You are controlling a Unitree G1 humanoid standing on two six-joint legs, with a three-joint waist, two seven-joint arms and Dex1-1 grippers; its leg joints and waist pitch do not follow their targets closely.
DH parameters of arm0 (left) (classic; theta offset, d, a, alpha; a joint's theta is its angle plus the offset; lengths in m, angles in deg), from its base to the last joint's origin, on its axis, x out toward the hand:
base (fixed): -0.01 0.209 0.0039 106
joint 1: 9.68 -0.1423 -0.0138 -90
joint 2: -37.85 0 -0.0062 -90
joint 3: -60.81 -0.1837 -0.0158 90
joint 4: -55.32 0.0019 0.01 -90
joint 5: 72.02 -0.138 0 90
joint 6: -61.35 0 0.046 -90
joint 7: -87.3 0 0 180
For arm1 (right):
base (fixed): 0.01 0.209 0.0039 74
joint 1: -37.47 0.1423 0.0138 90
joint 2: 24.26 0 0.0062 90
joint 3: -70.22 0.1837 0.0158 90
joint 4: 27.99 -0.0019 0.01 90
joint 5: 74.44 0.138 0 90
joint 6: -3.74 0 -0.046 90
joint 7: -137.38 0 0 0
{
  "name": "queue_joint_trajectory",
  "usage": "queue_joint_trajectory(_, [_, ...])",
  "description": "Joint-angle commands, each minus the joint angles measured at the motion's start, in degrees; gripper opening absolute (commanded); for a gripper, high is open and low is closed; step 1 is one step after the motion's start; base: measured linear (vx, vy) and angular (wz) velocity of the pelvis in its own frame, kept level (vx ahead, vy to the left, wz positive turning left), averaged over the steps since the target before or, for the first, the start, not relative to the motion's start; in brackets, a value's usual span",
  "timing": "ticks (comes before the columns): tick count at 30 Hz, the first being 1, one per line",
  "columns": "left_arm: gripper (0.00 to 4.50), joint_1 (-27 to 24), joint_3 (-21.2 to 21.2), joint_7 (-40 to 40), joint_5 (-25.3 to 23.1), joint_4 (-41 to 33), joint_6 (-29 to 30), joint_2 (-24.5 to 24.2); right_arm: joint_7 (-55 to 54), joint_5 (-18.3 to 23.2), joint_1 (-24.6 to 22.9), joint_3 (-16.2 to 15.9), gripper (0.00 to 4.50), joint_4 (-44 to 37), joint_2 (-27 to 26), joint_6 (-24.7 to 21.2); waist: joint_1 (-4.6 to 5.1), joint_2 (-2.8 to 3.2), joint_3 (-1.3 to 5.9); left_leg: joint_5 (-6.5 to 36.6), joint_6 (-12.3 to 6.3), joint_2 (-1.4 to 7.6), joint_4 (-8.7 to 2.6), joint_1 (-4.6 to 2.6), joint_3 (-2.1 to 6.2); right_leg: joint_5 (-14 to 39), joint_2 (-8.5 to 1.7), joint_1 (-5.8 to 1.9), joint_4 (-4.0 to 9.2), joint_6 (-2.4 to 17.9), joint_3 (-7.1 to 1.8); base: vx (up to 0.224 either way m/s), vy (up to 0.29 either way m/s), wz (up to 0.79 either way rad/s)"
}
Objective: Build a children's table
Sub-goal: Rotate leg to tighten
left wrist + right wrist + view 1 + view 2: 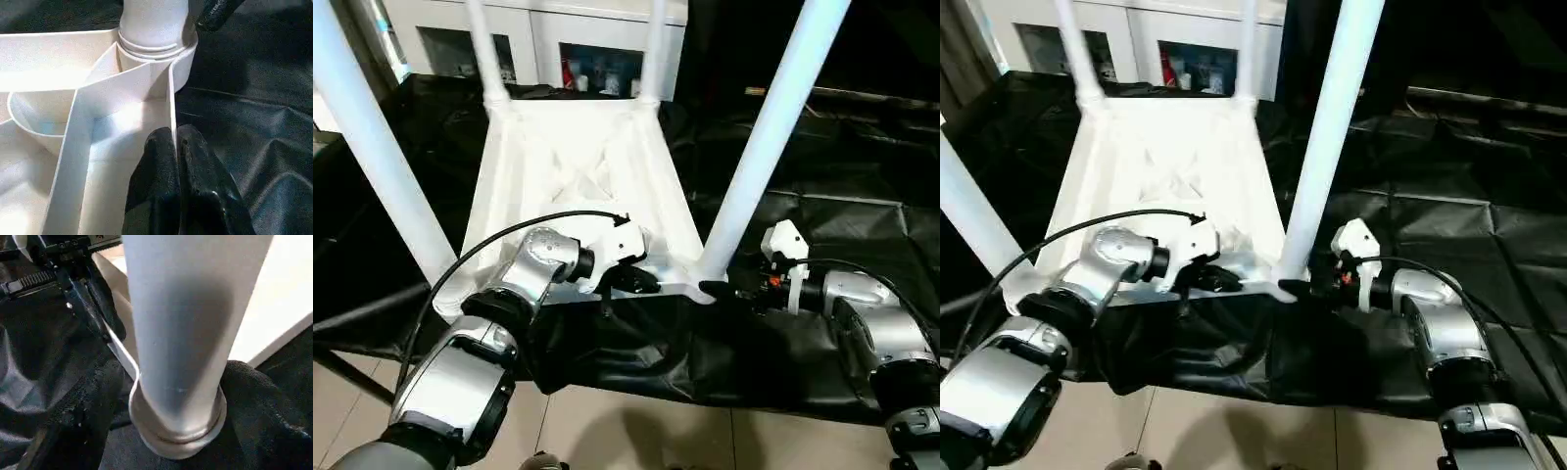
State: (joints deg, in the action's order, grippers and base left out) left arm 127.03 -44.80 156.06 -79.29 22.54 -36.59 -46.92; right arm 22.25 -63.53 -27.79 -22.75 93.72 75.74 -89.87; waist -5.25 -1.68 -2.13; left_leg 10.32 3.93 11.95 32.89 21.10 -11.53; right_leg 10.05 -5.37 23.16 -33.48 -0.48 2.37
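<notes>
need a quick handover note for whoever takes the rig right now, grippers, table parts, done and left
Left gripper: shut, pinching the tabletop's thin side rim near the near right corner.
Right gripper: fingers either side of the near right leg's base at its socket; whether they press it is unclear.
Tabletop: upside down on the black sheet, ribbed underside up.
Done: all four legs stand in the corner sockets: near left leg, far left leg, far right leg, near right leg.
Left: check the near right leg is fully seated, release both grippers, then turn the table onto its legs.
</notes>
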Motion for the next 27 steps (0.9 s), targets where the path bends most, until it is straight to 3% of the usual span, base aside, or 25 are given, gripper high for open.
queue_joint_trajectory(1, [0.0, -1.3, -0.9, 1.4, -0.3, 0.3, -0.3, 0.4, -1.0, -0.1, 0.6, 0.2, 3.42, -0.3, 0.2, 0.3, 0.0, -0.77, 3.25, 9.0, -5.52, 1.55, -3.19, -0.72, 0.17, 5.4, -2.42, -2.74, 2.64, 15.5, -1.33, 0.0, 0.0, 0.0])
queue_joint_trajectory(9, [0.0, -1.3, -0.9, 1.4, 0.0, 0.1, -0.2, 0.3, -2.9, 0.0, 2.3, 0.1, 3.27, 1.5, -2.4, -0.9, 0.03, -0.7, 3.34, 8.7, -5.38, 1.53, -3.19, -0.72, 0.19, 5.0, -2.42, -2.75, 2.49, 15.7, -1.28, 0.0, 0.0, 0.0])
queue_joint_trajectory(21, [0.0, -0.9, -0.8, 0.8, -0.1, 0.6, -0.2, 0.0, -2.9, 0.1, 1.7, 0.0, 2.11, 1.5, -2.7, -1.6, -0.03, -0.56, 3.38, 8.4, -5.26, 1.48, -3.13, -0.77, 0.17, 3.8, -2.4, -2.91, 2.38, 16.0, -1.27, 0.0, 0.0, 0.0])
queue_joint_trajectory(25, [0.0, -0.8, -0.3, -2.7, -0.4, 0.8, 0.1, 0.8, -6.5, -0.7, 0.2, -0.4, 1.98, 1.2, -4.6, -2.7, 0.01, -0.7, 3.28, 8.4, -5.3, 1.48, -3.17, -0.73, 0.17, 4.2, -2.41, -2.83, 2.47, 15.8, -1.3, 0.0, 0.0, 0.0])
queue_joint_trajectory(27, [0.0, 0.1, 0.4, -10.4, -1.4, 2.1, 1.5, 2.9, -17.5, -2.9, 0.3, 0.6, 1.97, 4.2, -8.7, -3.9, 0.32, -0.61, 2.97, 11.2, -3.95, 1.42, -3.44, -0.85, 0.22, 9.3, -2.52, -2.39, 3.07, 14.7, -1.43, 0.0, 0.0, 0.0])
